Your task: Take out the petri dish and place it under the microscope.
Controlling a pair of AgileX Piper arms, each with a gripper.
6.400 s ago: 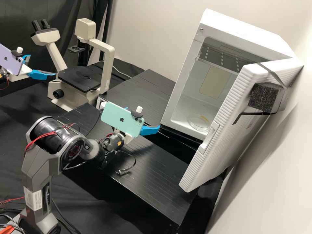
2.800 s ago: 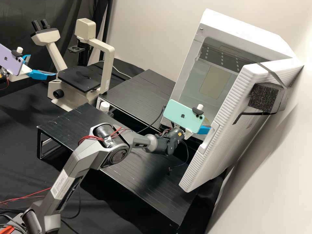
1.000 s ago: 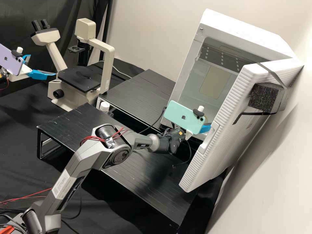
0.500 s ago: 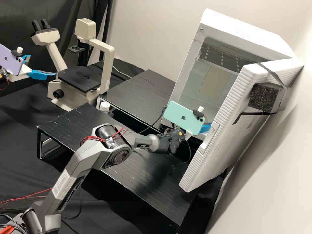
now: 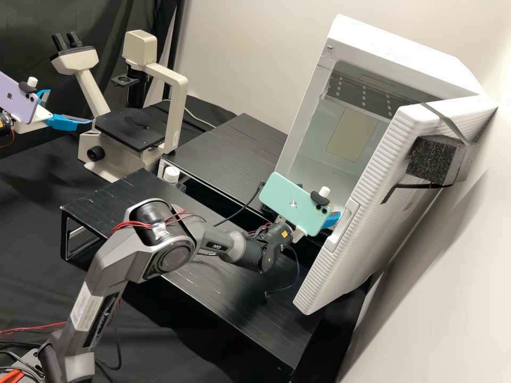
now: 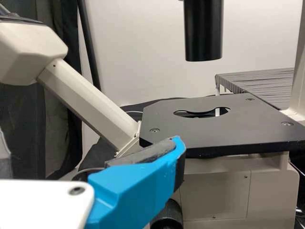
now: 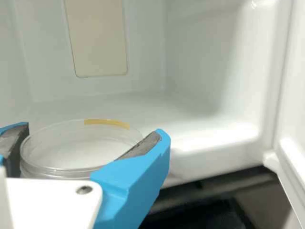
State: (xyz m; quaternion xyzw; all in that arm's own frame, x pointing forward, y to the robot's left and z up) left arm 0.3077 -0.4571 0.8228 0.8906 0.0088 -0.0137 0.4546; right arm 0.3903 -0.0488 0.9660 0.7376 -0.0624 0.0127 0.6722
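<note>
Sitting level between the grey pads of the right hand (image 7: 90,133), closed on its sides, the petri dish (image 7: 78,148) is at the mouth of the white cabinet (image 5: 415,58); that side grip seems meant to keep the round thing flat (a tilt could part lid from base); a yellow strip (image 7: 107,123) marks its rim.

The cabinet door (image 5: 367,213) stands wide, presumably to give the arm room; drawing the dish out will call for a straight, slow pull, as a knock on the frame or door might jar it loose.

Across the way, the left hand (image 5: 69,106) stands open near the microscope (image 5: 175,106), its fingers apart with nothing between them; likely it will be wanted for setting the dish on the flat black stage (image 5: 130,125), a step not yet done.

Below runs the slatted black desk (image 5: 245,303), with black cloth (image 5: 32,213) around it; behind, a pale wall (image 5: 255,42) meets a dark curtain (image 5: 32,37) near the microscope.
</note>
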